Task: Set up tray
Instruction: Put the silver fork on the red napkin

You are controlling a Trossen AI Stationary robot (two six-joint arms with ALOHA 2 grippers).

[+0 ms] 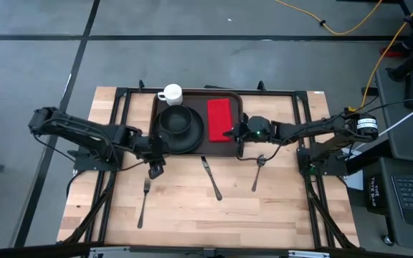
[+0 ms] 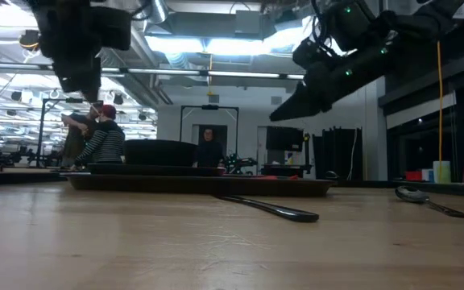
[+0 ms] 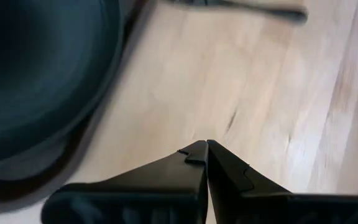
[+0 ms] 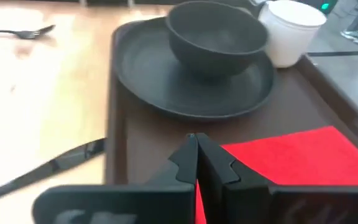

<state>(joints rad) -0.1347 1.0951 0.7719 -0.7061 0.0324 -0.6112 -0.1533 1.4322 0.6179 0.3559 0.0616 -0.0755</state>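
The dark brown tray (image 1: 196, 100) lies at the table's far middle. On it sit a round black plate (image 1: 192, 135) with a black bowl (image 1: 176, 120), a white cup (image 1: 171, 94) and a red napkin (image 1: 221, 118). My left gripper (image 1: 154, 172) is shut and hovers over bare wood just off the tray's near left corner; its wrist view shows the shut tips (image 3: 205, 147) beside the plate (image 3: 36, 68). My right gripper (image 1: 234, 133) is shut and hangs above the tray's near right part; its tips (image 4: 196, 142) are at the napkin's (image 4: 291, 155) edge, raised clear in the low view (image 2: 276, 117).
A fork (image 1: 143, 201), a knife (image 1: 212, 179) and a spoon (image 1: 258, 172) lie on the wood nearer than the tray, spaced from left to right. Bare wood spreads along the near edge. People stand in the room beyond the table (image 2: 103, 137).
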